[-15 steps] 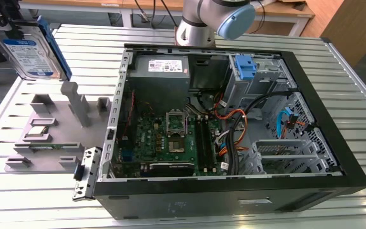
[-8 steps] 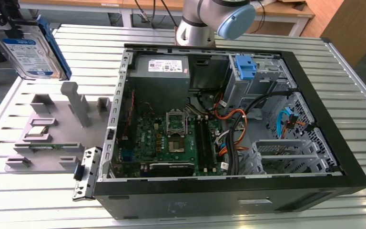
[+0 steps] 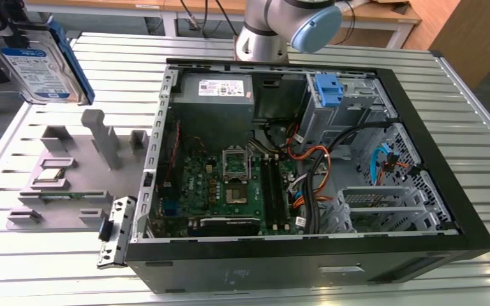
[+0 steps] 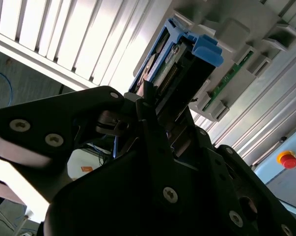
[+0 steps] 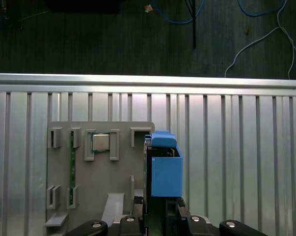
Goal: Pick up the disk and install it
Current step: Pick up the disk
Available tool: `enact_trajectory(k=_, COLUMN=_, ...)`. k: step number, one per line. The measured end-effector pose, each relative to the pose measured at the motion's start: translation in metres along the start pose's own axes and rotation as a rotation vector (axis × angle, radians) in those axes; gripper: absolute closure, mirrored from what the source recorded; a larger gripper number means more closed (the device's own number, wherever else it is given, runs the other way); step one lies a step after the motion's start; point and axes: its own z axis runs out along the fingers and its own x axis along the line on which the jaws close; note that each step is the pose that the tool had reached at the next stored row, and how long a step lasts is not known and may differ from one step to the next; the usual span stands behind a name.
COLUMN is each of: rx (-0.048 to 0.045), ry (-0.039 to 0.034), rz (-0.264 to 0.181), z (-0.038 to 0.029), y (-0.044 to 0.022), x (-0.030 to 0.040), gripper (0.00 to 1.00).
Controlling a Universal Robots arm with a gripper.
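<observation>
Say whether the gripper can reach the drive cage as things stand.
Probably yes: the case is open, the drive cage lies uncovered, though the gripper holds the disk and cables run nearby.

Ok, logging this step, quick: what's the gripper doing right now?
Gripper: closed on the disk, holding it in the air.

The raised pincer (image 4: 153, 101) clamps the disk (image 3: 41, 64) upright.

Disk (image 3: 41, 95) silver, white-blue label (image 3: 34, 60), blue carrier (image 3: 76, 64); fixture (image 3: 100, 143) grey; table (image 3: 23, 268) ribbed silver; case (image 3: 270, 274) black.
</observation>
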Motion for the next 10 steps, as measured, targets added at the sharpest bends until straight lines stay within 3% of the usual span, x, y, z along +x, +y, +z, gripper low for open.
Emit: enact_trajectory(k=10, rx=0.0003, ry=0.0, rz=0.0, z=-0.0051, y=0.0003, x=-0.0009, gripper=0.65)
